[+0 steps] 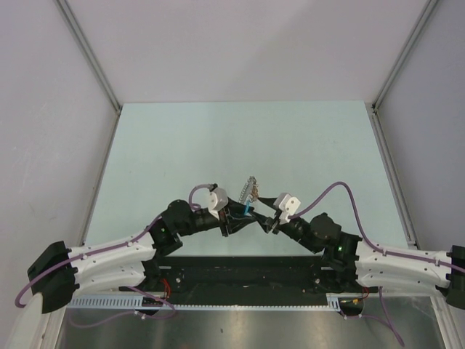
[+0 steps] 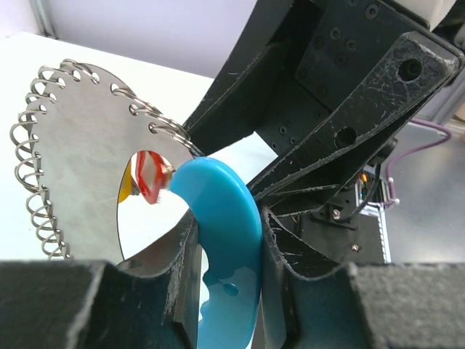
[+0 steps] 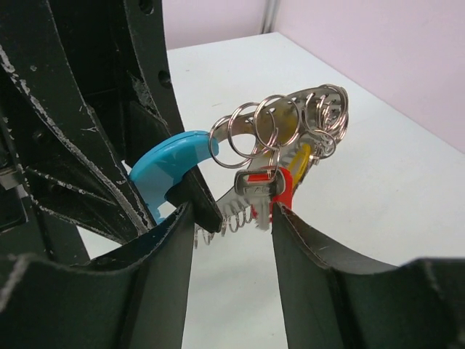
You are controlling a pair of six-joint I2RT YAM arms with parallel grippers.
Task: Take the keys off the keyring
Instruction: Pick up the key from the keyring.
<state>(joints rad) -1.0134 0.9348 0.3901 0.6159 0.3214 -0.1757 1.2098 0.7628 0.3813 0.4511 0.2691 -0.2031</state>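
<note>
The left gripper [image 2: 229,243] pinches the blue arc [image 2: 221,203] of the keyring [image 2: 83,138], holding it above the table [image 1: 218,131], over its near half, midway between the left and right edges. The right gripper [image 3: 232,218] is spread, its fingers either side of the red key [image 3: 282,187] that hangs from the keyring.

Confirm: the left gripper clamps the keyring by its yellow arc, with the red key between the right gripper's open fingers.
Wrong colour: the left gripper clamps the keyring by its blue arc, as the left wrist view shows. The rest holds.
</note>
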